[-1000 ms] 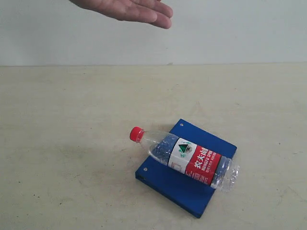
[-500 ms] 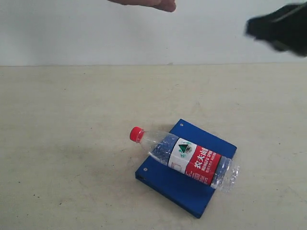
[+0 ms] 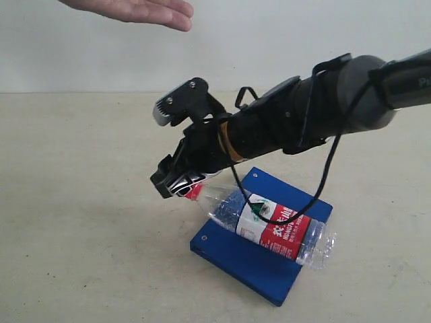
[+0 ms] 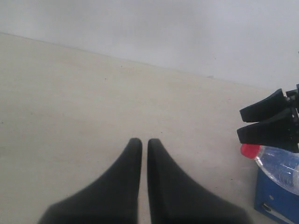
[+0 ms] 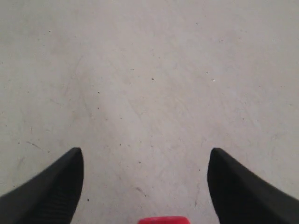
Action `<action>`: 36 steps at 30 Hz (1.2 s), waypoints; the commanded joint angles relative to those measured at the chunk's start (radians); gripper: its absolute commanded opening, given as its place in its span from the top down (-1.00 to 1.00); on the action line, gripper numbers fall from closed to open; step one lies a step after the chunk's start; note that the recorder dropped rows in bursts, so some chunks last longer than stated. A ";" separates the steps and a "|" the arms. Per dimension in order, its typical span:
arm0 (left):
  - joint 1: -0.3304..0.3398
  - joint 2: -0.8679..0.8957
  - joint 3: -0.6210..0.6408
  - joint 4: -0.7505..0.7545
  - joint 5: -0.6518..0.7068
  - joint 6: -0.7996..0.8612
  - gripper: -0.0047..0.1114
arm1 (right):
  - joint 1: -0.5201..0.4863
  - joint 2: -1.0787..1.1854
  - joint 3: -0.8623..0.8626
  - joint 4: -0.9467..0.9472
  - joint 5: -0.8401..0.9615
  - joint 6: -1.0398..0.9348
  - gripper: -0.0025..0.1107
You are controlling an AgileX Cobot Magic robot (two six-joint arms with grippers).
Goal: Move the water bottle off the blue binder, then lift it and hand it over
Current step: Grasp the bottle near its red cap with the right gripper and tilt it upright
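The water bottle (image 3: 269, 225) lies on its side across the blue binder (image 3: 236, 259), with its red cap (image 3: 194, 193) pointing left past the binder's edge. My right gripper (image 3: 172, 177) has reached across from the right and stands open at the cap. In the right wrist view the cap (image 5: 163, 220) shows low between the two spread fingertips (image 5: 70, 163). My left gripper (image 4: 141, 142) is shut and empty over bare table, out of the exterior view. Its camera sees the cap (image 4: 250, 150) and the binder's corner (image 4: 275, 205).
A person's open hand (image 3: 135, 10) hovers palm up at the top left, above the table's far edge. The beige table (image 3: 81, 202) stretches to the left and front of the binder. A pale wall rises behind it.
My right arm has swept in from the upper right and come down to the bottle's cap. The hand has shifted to the left. Bottle and binder have not moved.
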 commanded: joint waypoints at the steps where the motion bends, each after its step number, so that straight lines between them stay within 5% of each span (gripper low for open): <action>1: -0.002 -0.003 0.003 0.000 -0.008 0.004 0.84 | 0.023 0.026 -0.013 0.003 0.065 0.007 -0.21; 25: -0.002 -0.003 0.003 0.000 -0.008 0.004 0.84 | 0.023 0.098 -0.013 0.003 0.142 -0.041 -0.19; 36: -0.002 -0.003 0.003 0.000 -0.008 0.004 0.84 | 0.023 0.089 -0.013 0.003 0.176 0.008 0.88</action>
